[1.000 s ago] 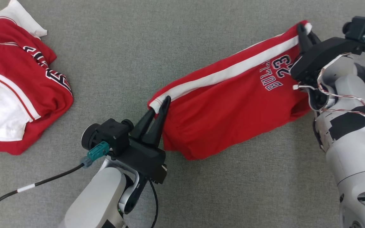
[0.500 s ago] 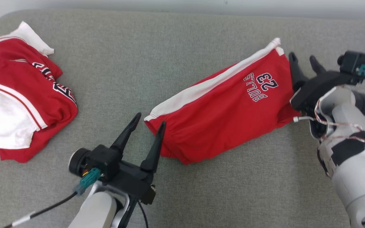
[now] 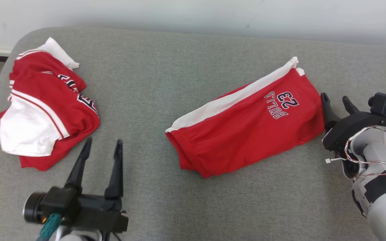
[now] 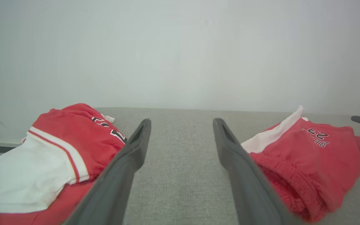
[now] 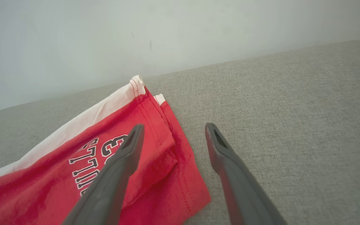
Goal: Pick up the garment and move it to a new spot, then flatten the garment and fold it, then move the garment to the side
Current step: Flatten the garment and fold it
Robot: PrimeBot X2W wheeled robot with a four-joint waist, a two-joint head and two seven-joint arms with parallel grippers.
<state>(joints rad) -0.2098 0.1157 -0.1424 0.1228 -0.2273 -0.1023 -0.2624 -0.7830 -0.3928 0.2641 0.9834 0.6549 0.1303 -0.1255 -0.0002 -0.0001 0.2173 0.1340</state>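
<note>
In the head view we count two garments on the grey fabric surface [image 3: 152,83] and two hands above it. The folded red shorts [image 3: 246,130] lie right of centre, and a crumpled red-and-white garment [image 3: 45,110] lies well apart at the left. Our left hand [image 3: 103,142] is spread wide and empty near the crumpled one, its arm cut off below. Our right hand [image 3: 334,97], equally wide and empty, is just beside the shorts' right end. In the left wrist view, two fingers frame bare fabric between both garments. In the right wrist view, one finger covers part of the shorts' lettering; we cannot tell whether it touches.
</note>
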